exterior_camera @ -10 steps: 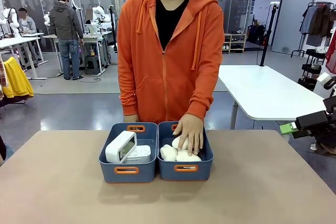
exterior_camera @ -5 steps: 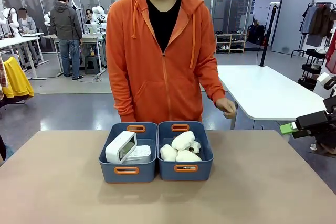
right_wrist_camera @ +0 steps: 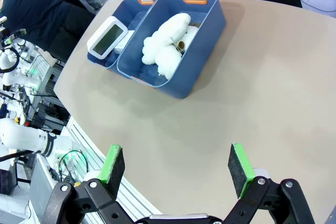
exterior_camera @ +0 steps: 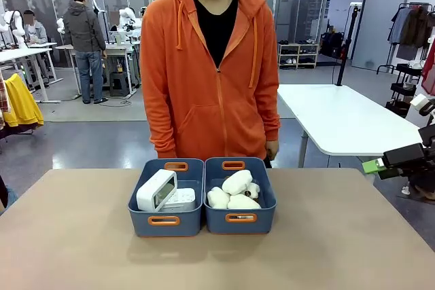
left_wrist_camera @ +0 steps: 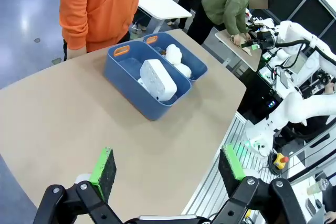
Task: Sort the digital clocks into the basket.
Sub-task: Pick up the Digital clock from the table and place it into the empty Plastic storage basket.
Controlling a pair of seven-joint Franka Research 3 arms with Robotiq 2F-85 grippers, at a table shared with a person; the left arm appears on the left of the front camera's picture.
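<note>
I am at a wide tan table (exterior_camera: pixel 75 249) with a matte, bare surface, inside a large workshop room with a grey floor, glass partitions, and a white table (exterior_camera: pixel 340 117) off to the far right. A person in an orange hoodie (exterior_camera: pixel 211 79) stands at the far edge, arms hanging down at their sides. Two blue tubs sit side by side, touching, near the far middle of the table. The basket (exterior_camera: pixel 166 198) on my left has rounded corners and orange-rimmed handle slots, and it holds the digital clocks (exterior_camera: pixel 163 193): one white rounded box leans tilted with its greyish screen face up, resting on a second white one lying flat beneath it. The other tub (exterior_camera: pixel 240 196) holds several fluffy cream plush toys (exterior_camera: pixel 234 191) heaped together. My left gripper (left_wrist_camera: pixel 167 169) hovers above the near table edge, well apart from the tubs, its green-padded fingers spread wide with nothing between them. My right gripper (right_wrist_camera: pixel 177 167) likewise hangs over bare tabletop, fingers spread wide and empty.
</note>
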